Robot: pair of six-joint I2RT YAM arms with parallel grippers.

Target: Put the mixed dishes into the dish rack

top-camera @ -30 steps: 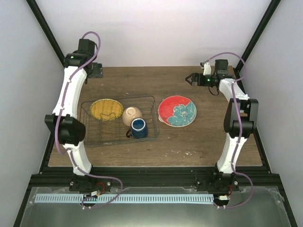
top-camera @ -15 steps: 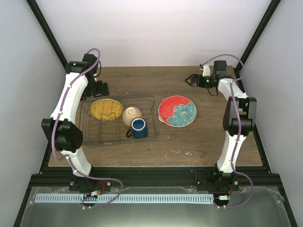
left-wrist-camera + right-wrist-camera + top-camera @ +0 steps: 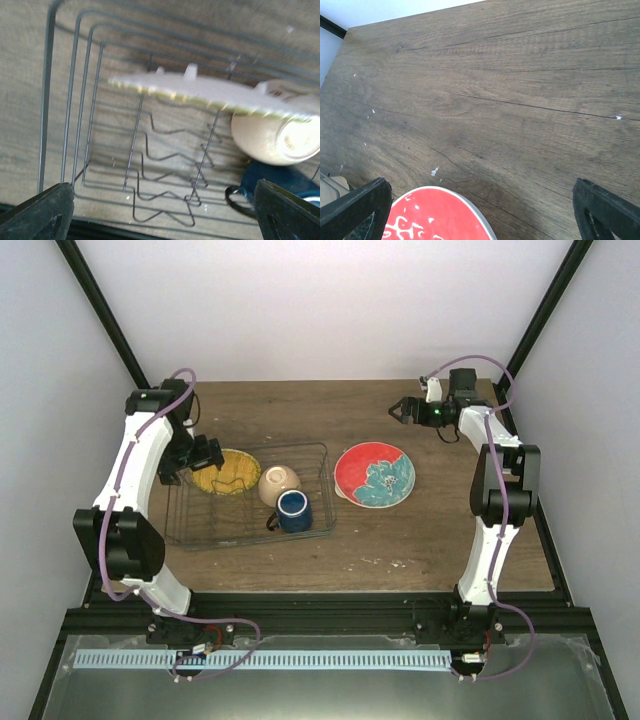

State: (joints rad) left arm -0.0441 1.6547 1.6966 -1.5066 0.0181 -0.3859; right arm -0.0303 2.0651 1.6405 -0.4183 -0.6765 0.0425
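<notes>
Wood-grain table (image 3: 440, 540) carries the wire dish rack (image 3: 290, 447), which already holds the yellow-orange grid-patterned plate (image 3: 232, 472), small cream bowl (image 3: 279, 483) and dark blue mug (image 3: 293, 510). Over the last second the left gripper (image 3: 207, 456) has swung from the far-left corner in over the rack's left end. Its jaws stand fully apart and empty, with the yellow plate just ahead, leaning among the dividers. The right gripper (image 3: 398, 410) has barely shifted. It too is wide open and empty, and hovers beyond the red plate with teal flower (image 3: 374, 475), which lies flat just right of the rack. That plate probably remains to be loaded.
</notes>
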